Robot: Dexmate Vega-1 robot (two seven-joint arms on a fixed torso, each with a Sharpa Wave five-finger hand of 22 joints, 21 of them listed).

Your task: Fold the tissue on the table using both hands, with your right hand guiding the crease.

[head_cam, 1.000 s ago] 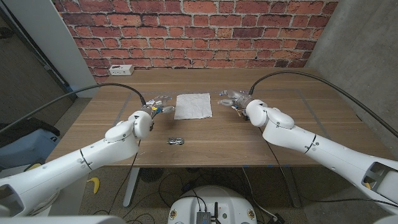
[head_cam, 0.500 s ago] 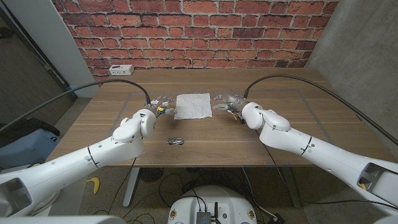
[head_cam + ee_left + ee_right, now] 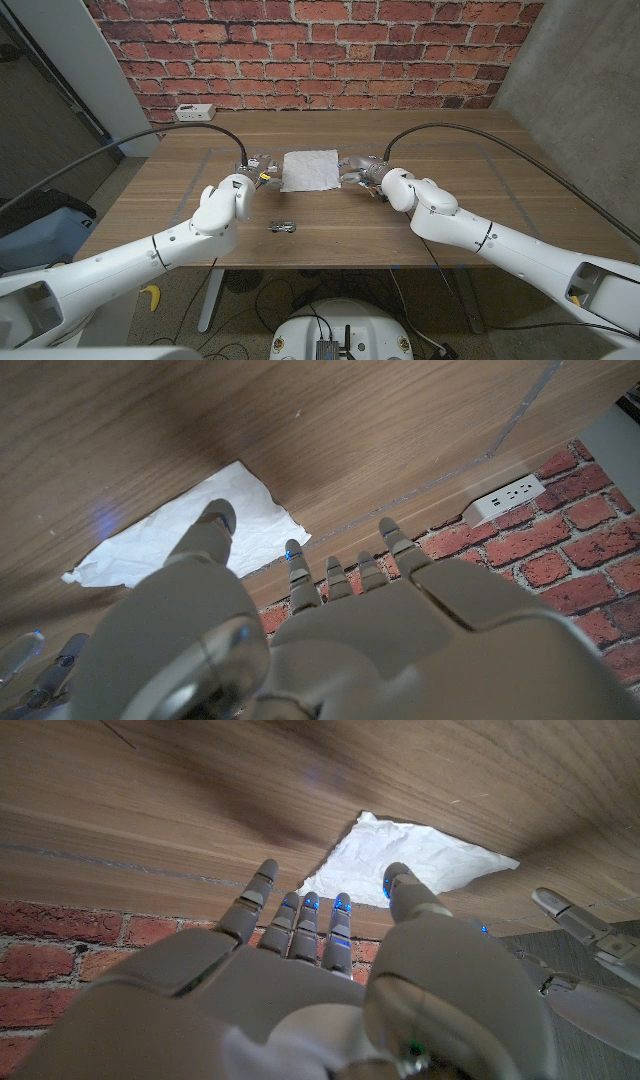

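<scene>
A white square tissue (image 3: 310, 170) lies spread flat on the wooden table (image 3: 450, 160), between my two hands. My left hand (image 3: 256, 168) hovers just off its left edge with fingers apart and nothing in them. My right hand (image 3: 362, 168) is close to the tissue's right edge, fingers also spread and holding nothing. In the left wrist view the tissue (image 3: 185, 530) lies just beyond my left hand's fingertips (image 3: 218, 516). In the right wrist view the tissue (image 3: 415, 855) lies past my right hand's fingertips (image 3: 398, 875), and the left hand (image 3: 590, 935) shows beyond it.
A small dark metal object (image 3: 282, 226) lies on the table in front of the tissue. A white power strip (image 3: 194, 112) sits at the table's back left, against the brick wall (image 3: 320, 50); it also shows in the left wrist view (image 3: 505, 497).
Both hands have moved inward toward the tissue's side edges. The tissue has not moved.
</scene>
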